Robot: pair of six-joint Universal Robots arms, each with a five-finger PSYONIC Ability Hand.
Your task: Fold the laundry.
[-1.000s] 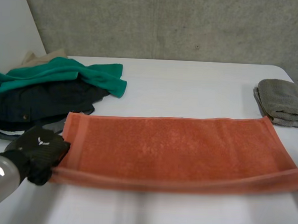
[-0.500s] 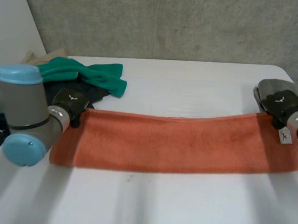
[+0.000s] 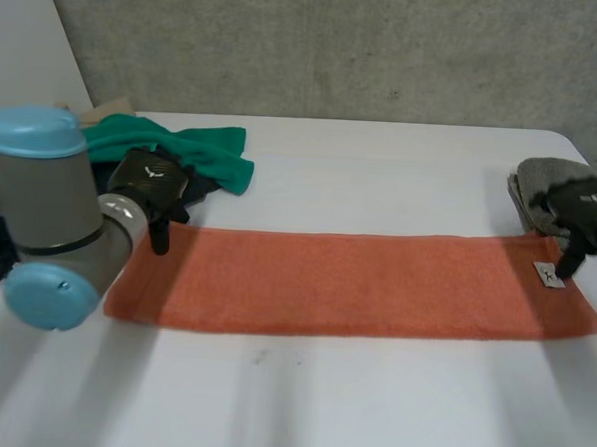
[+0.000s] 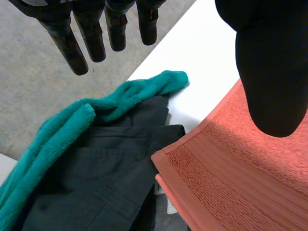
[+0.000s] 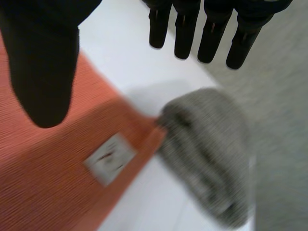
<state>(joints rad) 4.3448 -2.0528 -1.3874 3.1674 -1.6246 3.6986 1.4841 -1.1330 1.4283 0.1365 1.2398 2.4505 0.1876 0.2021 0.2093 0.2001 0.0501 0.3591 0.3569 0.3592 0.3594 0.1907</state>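
Head view: the orange towel (image 3: 355, 285) lies flat across the surface (image 3: 381, 178) as a long strip running from 9 to 3 o'clock. The left hand (image 3: 148, 186) is over the strip's far corner at 9 o'clock, and the right hand (image 3: 583, 206) is over the far corner at 3 o'clock. A small white label (image 3: 549, 275) lies on the towel just under the right hand. A grey towel (image 3: 537, 181), already folded, sits at 3 o'clock. A green cloth (image 3: 197, 146) lies crumpled at 10 o'clock.

Left wrist view: the left hand is released, with straight fingers and the thumb apart, and it holds nothing. Below it the towel's corner shows two layers, lying against a dark garment (image 4: 96, 183) under the green cloth.

Right wrist view: the right hand is likewise released and empty, its thumb above the towel. The label's marking is too blurred to read. The grey towel touches the strip's corner.

By my reading, the lengthwise fold is done. The crosswise folds are left, and so is the unfolded pile.
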